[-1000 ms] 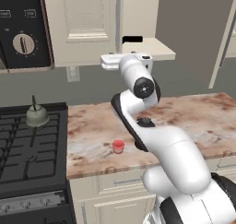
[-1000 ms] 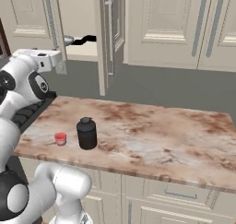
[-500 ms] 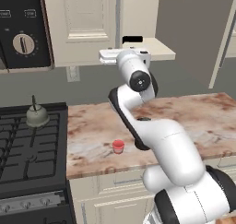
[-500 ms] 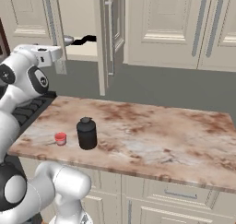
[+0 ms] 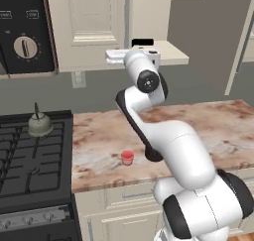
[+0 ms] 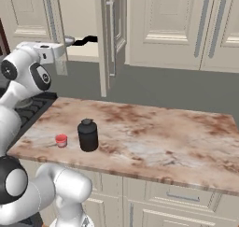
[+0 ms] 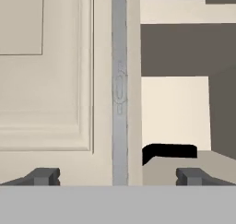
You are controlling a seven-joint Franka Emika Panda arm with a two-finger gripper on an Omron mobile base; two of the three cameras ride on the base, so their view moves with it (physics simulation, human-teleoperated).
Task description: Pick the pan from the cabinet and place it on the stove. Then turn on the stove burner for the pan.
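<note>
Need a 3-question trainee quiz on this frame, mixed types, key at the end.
1. True or false: the tool is shut on the pan handle.
2. Multiple choice: what stands right beside the small red cup on the counter? A) a dark canister B) a white plate C) a green bottle
3. Fill in: the kettle sits on the ____.

Key:
1. False. In the hand view the fingers stand wide apart with nothing between them; the black handle lies ahead on the cabinet shelf.
2. A.
3. Stove, at the back of the grates.
</note>
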